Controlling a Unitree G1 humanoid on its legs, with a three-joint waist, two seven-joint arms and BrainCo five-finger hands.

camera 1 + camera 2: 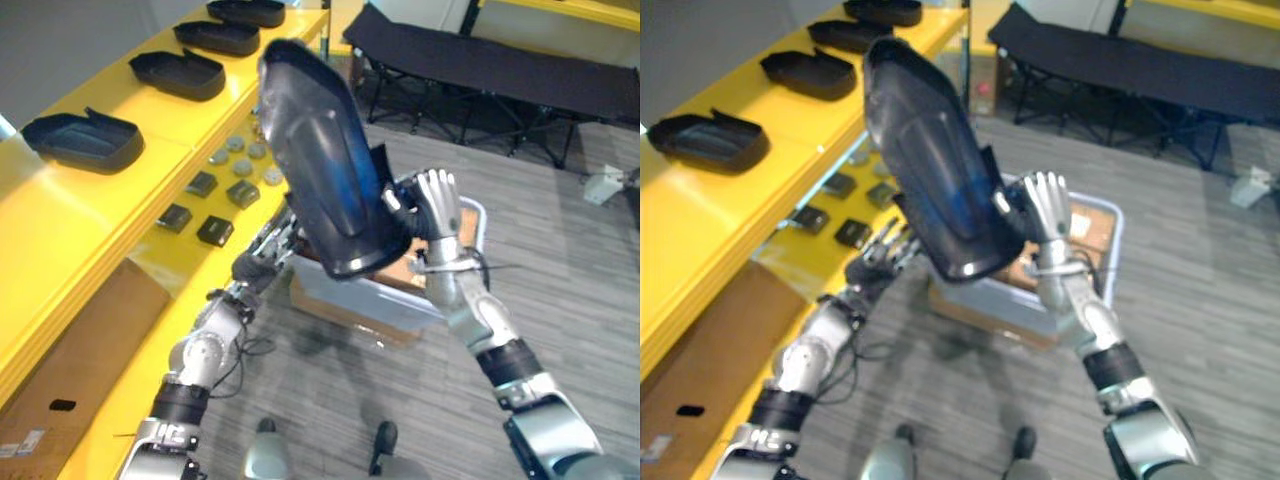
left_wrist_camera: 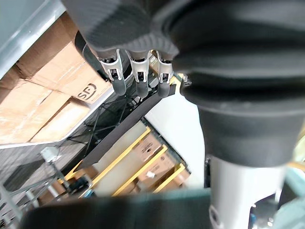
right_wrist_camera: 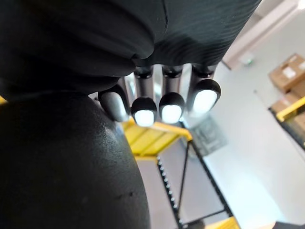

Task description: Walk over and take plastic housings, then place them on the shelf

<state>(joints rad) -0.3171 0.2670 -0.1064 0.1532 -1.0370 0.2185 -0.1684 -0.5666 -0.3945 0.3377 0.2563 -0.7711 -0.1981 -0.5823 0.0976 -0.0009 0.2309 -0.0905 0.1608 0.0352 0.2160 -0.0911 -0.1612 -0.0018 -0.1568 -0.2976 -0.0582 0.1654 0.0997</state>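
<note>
Bright, even indoor light. A blue sheen glares on the housing (image 1: 325, 150); fingertips (image 3: 171, 113) shine white; soft shadows lie on the floor (image 1: 560, 300).

Open yellow shelf top (image 1: 70, 230) on the near side of the nearest parked housing (image 1: 85, 140), and a narrower gap before the next housing (image 1: 180, 72). Two more housings (image 1: 218, 37) crowd the far end. The grey bin (image 1: 365, 300) blocks the floor beside the shelf.

left hand (image 1: 878, 252) part-hidden behind housing (image 1: 930, 170)
</note>
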